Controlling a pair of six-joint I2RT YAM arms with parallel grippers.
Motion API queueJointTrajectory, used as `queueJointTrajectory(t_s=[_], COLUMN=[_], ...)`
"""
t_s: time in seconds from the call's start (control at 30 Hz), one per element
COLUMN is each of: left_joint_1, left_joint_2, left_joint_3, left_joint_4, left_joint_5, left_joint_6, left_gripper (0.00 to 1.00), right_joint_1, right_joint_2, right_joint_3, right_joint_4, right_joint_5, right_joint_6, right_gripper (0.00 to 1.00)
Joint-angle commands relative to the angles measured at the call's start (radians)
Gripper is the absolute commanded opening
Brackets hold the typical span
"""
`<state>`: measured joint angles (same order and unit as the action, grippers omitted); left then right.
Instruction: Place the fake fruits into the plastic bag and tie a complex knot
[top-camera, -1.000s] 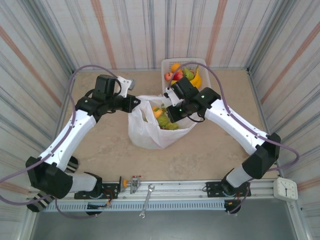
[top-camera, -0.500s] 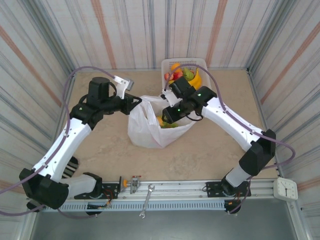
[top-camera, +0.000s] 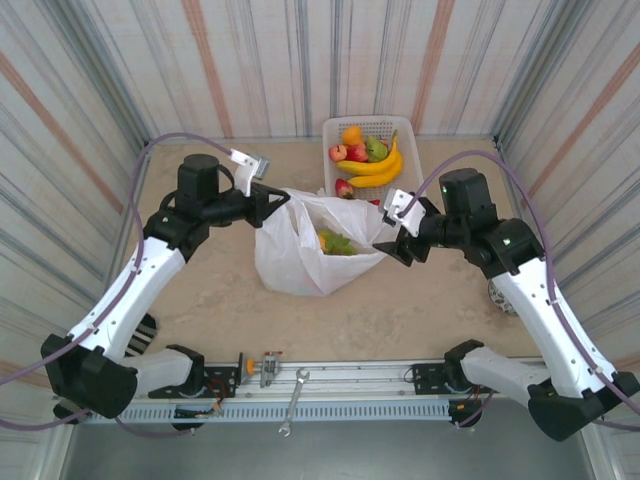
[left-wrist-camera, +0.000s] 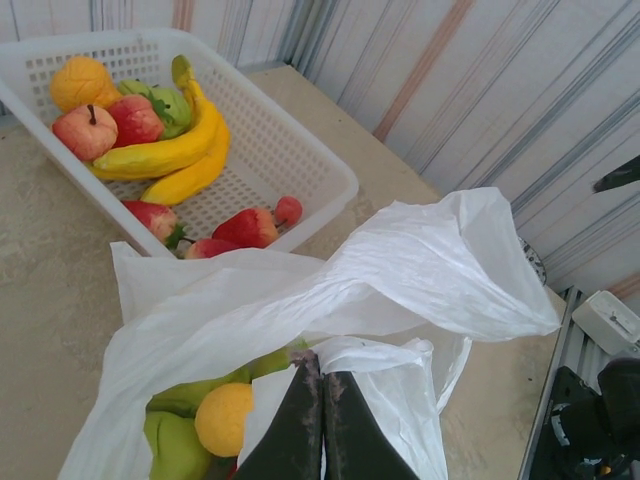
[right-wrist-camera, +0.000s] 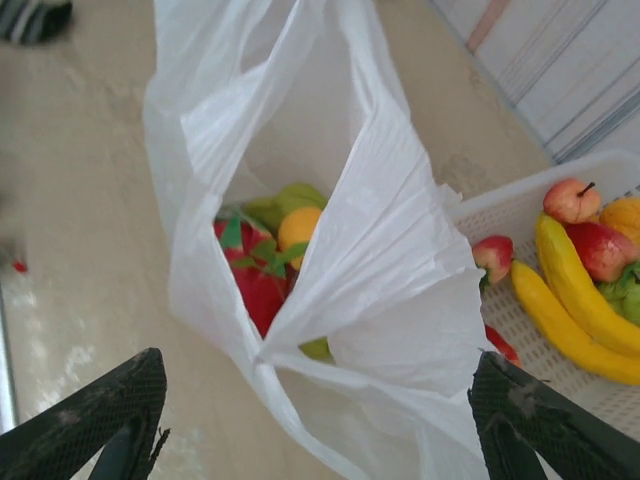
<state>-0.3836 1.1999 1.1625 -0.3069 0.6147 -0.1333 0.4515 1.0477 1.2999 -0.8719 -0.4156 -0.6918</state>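
Loading stage, by my reading. Plastic bag sat near centre of bench, mouth up, with white lattice basket just beside it at its 1 o'clock. Left gripper was at the bag's 10 o'clock rim; the left wrist view showed its jaws pinched shut on a fold of the film, lifted off the bench. Likely purpose: to prop the mouth open so fruit could be dropped in from the other side. Right gripper hovered at the bag's 3 o'clock, jaws spread wide with nothing between them, its camera looking down into the opening. Inside lay green pears, a yellow-orange round fruit and pink dragon fruit, heaped at the bottom, where their weight probably anchored the thin film. In the basket: bananas, orange, apples, another pear, small red fruits at its 6 o'clock end. So filling was not yet done and no knot started. Next move would call for the empty right jaws to close on the bag's 3 o'clock rim. Risk noted: a slack flap of film sagged across the mouth's 3 o'clock side and could catch a dropped fruit.
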Motion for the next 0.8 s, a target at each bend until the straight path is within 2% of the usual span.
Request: queueJointTrajectory(t_s=[0.0, 0.07, 0.17, 0.27, 0.37, 0.53, 0.67, 0.77], left_joint_1=[-0.001, -0.002, -0.002, -0.003, -0.001, -0.001, -0.001, -0.001], left_joint_2=[-0.016, -0.018, -0.018, -0.02, -0.024, -0.031, -0.038, -0.043], left_joint_3=[-0.018, -0.02, -0.02, -0.02, -0.021, -0.023, -0.026, -0.03], left_joint_4=[0.063, 0.065, 0.063, 0.06, 0.054, 0.046, 0.049, 0.057], left_joint_5=[0.036, 0.034, 0.034, 0.033, 0.026, 0.021, 0.024, 0.028], left_joint_6=[-0.008, -0.008, -0.01, -0.008, -0.004, 0.001, 0.003, 0.006], left_gripper=[0.0, 0.0, 0.0, 0.0, 0.0, 0.0, 0.0, 0.0], right_joint_1=[-0.012, 0.002, 0.07, 0.128, 0.149, 0.179, 0.206, 0.207], right_joint_2=[0.041, 0.081, 0.14, 0.197, 0.232, 0.28, 0.304, 0.292], right_joint_3=[0.028, 0.06, 0.089, 0.119, 0.137, 0.139, 0.127, 0.1], right_joint_4=[-0.093, -0.146, -0.178, -0.207, -0.228, -0.228, -0.207, -0.153], right_joint_5=[-0.042, -0.028, 0.093, 0.202, 0.252, 0.347, 0.379, 0.31], right_joint_6=[-0.294, -0.367, -0.421, -0.456, -0.469, -0.488, -0.493, -0.484], right_gripper=[0.82, 0.82, 0.81, 0.77, 0.76, 0.69, 0.57, 0.4])
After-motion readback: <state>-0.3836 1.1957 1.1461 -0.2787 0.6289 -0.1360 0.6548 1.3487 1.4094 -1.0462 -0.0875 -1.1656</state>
